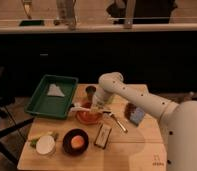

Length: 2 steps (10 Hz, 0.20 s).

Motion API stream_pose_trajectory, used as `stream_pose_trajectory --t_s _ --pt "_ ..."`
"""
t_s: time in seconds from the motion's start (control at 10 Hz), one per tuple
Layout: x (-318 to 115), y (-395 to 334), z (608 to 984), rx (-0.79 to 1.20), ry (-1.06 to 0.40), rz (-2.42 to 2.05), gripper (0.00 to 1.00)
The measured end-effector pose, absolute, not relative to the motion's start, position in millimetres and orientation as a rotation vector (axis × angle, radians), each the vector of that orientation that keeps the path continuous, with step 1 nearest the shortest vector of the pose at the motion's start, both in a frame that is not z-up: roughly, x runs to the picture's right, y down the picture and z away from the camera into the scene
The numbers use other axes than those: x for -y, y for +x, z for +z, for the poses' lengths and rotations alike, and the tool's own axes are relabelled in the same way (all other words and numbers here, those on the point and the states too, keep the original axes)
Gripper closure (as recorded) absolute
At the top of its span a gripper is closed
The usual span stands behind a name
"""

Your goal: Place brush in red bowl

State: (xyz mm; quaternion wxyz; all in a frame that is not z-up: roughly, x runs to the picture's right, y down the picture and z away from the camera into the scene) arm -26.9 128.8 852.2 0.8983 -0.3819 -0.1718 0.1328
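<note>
Over red bowl: hand pointing down, arm bent at elbow.

The gripper hangs just over the red bowl near the middle of the wooden table. From that bowl, a green tray lies at ten o'clock, a dark bowl at seven o'clock and a small cup at twelve.

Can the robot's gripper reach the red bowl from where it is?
Probably yes. The gripper hangs just above the red bowl, and nothing seems to stand between them.
</note>
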Motion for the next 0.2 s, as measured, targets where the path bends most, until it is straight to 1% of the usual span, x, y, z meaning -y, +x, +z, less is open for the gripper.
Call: stream_pose_trajectory --t_s 0.2 --pt "-128.4 -26.4 852.2 0.354 -0.796 0.273 0.20"
